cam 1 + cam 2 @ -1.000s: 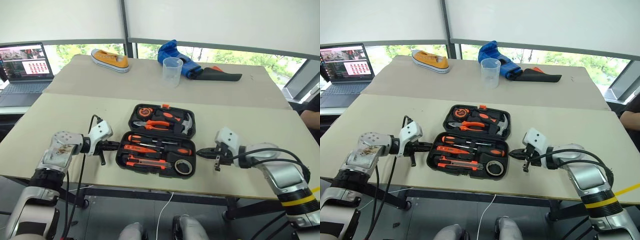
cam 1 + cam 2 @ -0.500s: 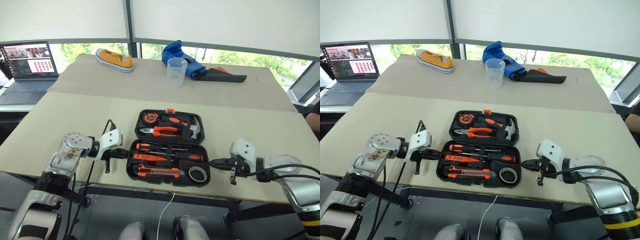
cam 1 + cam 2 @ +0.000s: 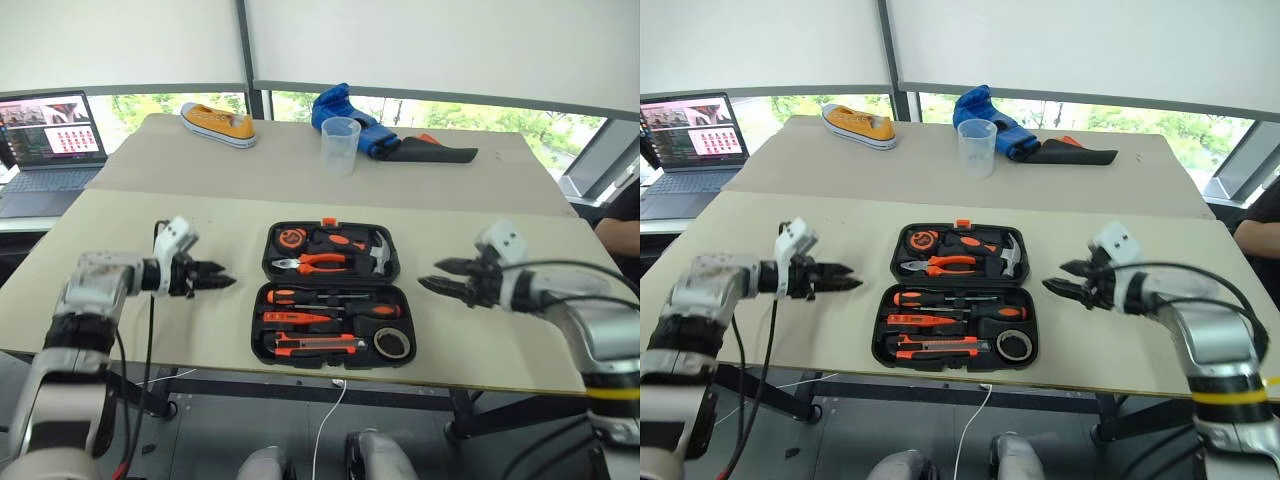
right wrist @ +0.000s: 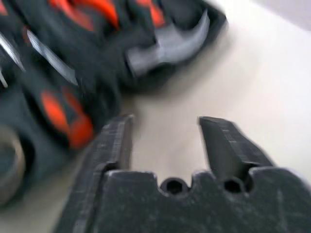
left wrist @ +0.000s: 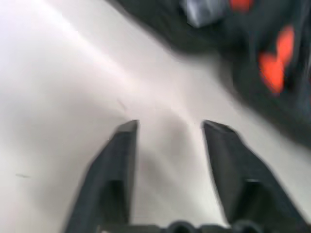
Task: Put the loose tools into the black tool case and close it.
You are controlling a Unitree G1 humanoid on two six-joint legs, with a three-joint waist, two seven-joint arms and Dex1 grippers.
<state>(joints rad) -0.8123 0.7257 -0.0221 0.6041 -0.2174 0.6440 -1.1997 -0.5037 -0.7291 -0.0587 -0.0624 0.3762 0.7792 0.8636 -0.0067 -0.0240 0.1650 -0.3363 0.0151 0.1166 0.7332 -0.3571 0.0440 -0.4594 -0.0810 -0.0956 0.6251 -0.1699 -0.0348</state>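
Far left there's a laptop (image 3: pixel 50 135), cut off by the frame edge, with its screen too small to read. On the bench (image 3: pixel 150 330) the left pincer (image 3: pixel 213 281) hangs just off the case's left side, fingers spread apart and holding nothing — the left wrist view shows the gap plainly with bare bench between them. Back left, one yellow sneaker (image 3: pixel 218 123). In the middle sits the black tool case (image 3: pixel 336 293), lying open flat, both halves up, the orange latch (image 3: pixel 329 222) at its far edge. The near half holds two screwdrivers (image 3: pixel 335 298), the utility knife (image 3: pixel 315 344) and one roll of black tape (image 3: pixel 393 343); there's a thin orange-tipped thing between them that I can't make out for sure. The far half has one pair of pliers (image 3: pixel 318 263) and one hammer (image 3: pixel 378 253). Behind the case are one clear plastic cup (image 3: pixel 341 144), a blue cloth (image 3: pixel 345 108) and a black sheath (image 3: pixel 435 152) partly tucked under it. The right pincer (image 3: pixel 442 277) floats off the case's right side, fingers also apart, empty — both wrist views are smeared, so the case's contents are mush there.
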